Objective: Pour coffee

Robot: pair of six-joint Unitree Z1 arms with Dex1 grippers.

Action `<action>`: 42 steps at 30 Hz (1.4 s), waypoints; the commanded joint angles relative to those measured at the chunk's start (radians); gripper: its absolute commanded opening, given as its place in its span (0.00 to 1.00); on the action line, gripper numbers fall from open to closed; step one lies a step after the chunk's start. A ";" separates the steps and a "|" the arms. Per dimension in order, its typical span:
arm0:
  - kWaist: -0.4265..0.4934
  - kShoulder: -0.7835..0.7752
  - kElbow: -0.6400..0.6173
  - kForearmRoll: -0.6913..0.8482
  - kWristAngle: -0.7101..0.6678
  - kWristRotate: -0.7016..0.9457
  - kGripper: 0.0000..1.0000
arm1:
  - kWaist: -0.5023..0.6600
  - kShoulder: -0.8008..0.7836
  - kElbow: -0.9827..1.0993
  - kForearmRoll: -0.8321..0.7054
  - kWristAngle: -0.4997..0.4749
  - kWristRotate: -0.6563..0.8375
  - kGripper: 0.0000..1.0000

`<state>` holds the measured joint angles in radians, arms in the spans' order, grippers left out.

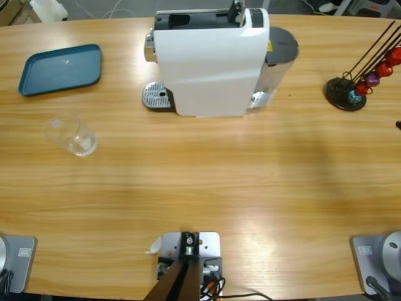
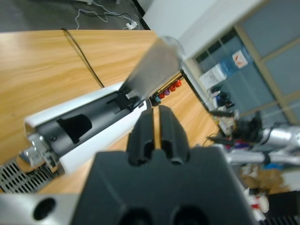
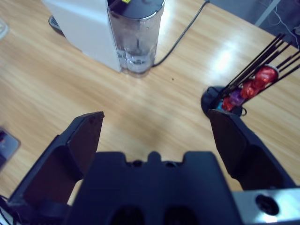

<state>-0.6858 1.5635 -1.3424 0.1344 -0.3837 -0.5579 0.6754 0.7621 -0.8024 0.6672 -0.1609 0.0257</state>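
Note:
No coffee shows in any view. The white coffee machine (image 1: 210,63) stands at the table's far middle, with its metal drip tray (image 1: 156,97) to its left. A clear glass (image 1: 72,135) sits on the table's left part, apart from the machine, and looks empty. In the left wrist view my left gripper (image 2: 156,123) is shut on nothing, well away from the machine's open black top (image 2: 84,124) and raised silver lever (image 2: 154,65). My right gripper (image 3: 154,129) hangs wide open over bare wood, facing the machine's clear water tank (image 3: 136,40). Only my right gripper's tip shows in the high view.
A teal tray (image 1: 61,68) lies at the far left. A black capsule rack (image 1: 351,91) with red and purple capsules stands at the far right, also seen as the rack (image 3: 234,96) just past my right jaw. The machine's black cable (image 3: 183,33) runs across the table behind it.

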 commanded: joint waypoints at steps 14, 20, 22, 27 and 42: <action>-0.256 -0.310 0.386 0.393 0.474 0.565 1.00 | -0.383 0.293 0.310 -0.630 -0.224 0.293 0.72; -0.154 -0.352 0.424 0.392 0.468 0.548 1.00 | -0.382 0.421 0.363 -0.784 -0.182 0.227 0.64; -0.143 -0.350 0.436 0.392 0.464 0.550 1.00 | -0.381 0.445 0.364 -0.815 -0.167 0.210 0.64; -0.141 -0.348 0.471 0.377 0.460 0.546 1.00 | -0.387 0.508 0.375 -0.873 -0.175 0.192 0.63; -0.136 -0.377 0.507 0.345 0.454 0.533 1.00 | -0.426 0.513 0.384 -0.923 -0.207 0.158 0.50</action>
<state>-0.8290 1.2159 -0.8806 0.4953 0.0730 -0.0156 0.2794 1.2560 -0.4459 -0.2326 -0.3500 0.1994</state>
